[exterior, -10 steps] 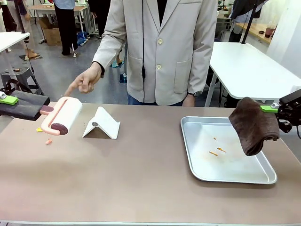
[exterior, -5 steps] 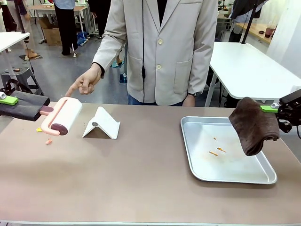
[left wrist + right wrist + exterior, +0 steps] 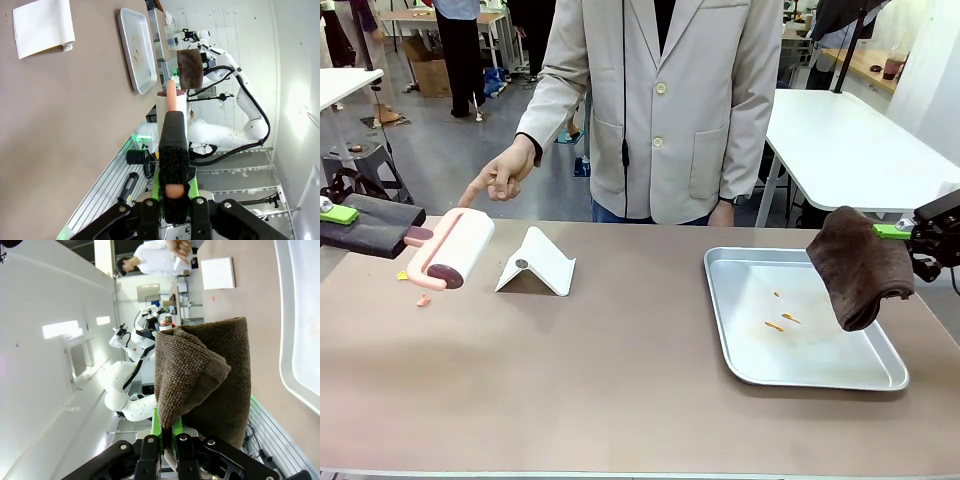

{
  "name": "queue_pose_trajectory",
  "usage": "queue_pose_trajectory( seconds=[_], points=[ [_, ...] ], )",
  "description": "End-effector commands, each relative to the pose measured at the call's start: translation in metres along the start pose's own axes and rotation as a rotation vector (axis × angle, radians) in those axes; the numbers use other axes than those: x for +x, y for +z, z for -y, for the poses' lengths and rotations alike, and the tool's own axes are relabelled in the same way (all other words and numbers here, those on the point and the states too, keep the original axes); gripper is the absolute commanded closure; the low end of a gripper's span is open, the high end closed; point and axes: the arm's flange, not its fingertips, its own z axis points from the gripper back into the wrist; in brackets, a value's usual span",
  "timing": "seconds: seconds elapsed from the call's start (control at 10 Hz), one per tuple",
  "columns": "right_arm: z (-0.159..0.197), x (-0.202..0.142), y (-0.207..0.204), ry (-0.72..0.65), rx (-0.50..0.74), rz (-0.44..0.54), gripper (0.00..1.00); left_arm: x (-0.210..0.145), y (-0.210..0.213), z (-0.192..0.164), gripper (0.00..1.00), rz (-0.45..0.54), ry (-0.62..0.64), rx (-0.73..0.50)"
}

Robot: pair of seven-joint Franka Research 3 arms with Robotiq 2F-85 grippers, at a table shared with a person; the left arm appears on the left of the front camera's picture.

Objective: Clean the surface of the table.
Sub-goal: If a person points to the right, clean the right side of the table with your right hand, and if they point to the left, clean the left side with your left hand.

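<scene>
With the left gripper (image 3: 173,190) clamped on the pale pink plastic lint roller (image 3: 450,247) and the right gripper (image 3: 892,231) clamped on the brown terry cloth (image 3: 860,265), press the roller flat over the small orange scrap (image 3: 423,298) on the matte taupe table (image 3: 620,380).

The left tool (image 3: 173,192) is clamped on the black foam handle of a lint roller (image 3: 172,107) (pink stem, pale body). The brown bench (image 3: 60,130) carries a white folded stand (image 3: 42,25) and a silver tray (image 3: 142,70). Farther off, a brown cloth (image 3: 189,67) hangs from the other white arm (image 3: 245,100).
</scene>
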Motion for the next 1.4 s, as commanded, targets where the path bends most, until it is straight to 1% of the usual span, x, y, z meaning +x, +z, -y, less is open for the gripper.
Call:
queue_pose_trajectory(
  seconds=[0.0, 0.2, 0.3, 0.5, 0.6, 0.7, 0.8, 0.9, 1.0, 1.1, 1.2, 1.3],
  points=[
    [-0.003, -0.001, 0.0, 0.008, -0.002, -0.001, 1.0, 0.0, 0.0, 0.0, 0.78, 0.0, 0.0, 0.0],
    [-0.003, -0.001, 0.0, 0.008, -0.002, -0.001, 1.0, 0.002, 0.017, 0.004, 0.78, 0.021, -0.019, 0.035],
    [-0.003, -0.001, 0.0, 0.008, -0.002, -0.001, 1.0, 0.004, 0.032, 0.006, 0.78, 0.058, -0.036, 0.07],
    [-0.003, -0.001, 0.0, 0.008, -0.002, -0.001, 1.0, 0.003, 0.078, 0.009, 0.78, 0.135, -0.062, 0.156],
    [-0.003, -0.001, 0.0, 0.008, -0.002, -0.001, 1.0, -0.004, 0.108, 0.012, 0.78, 0.132, -0.088, 0.175],
    [-0.003, -0.001, 0.0, 0.008, -0.002, -0.001, 1.0, -0.011, 0.138, 0.017, 0.78, 0.189, -0.112, 0.222],
    [-0.003, -0.001, 0.0, 0.008, -0.002, -0.001, 1.0, -0.021, 0.17, 0.023, 0.78, 0.273, -0.127, 0.264],
    [-0.003, -0.001, 0.0, 0.008, -0.002, -0.001, 1.0, -0.031, 0.199, 0.025, 0.78, 0.334, -0.123, 0.315],
    [-0.003, -0.001, 0.0, 0.008, -0.002, -0.001, 1.0, -0.045, 0.225, 0.023, 0.78, 0.356, -0.096, 0.39],
    [-0.003, -0.001, 0.0, 0.008, -0.002, -0.001, 1.0, -0.056, 0.242, 0.019, 0.78, 0.334, -0.069, 0.441],
    [-0.003, -0.001, 0.0, 0.008, -0.002, -0.001, 1.0, -0.063, 0.253, 0.013, 0.78, 0.298, -0.046, 0.466],
    [-0.003, -0.001, 0.0, 0.008, -0.002, -0.001, 1.0, -0.066, 0.261, 0.007, 0.78, 0.308, -0.018, 0.466]
  ],
)
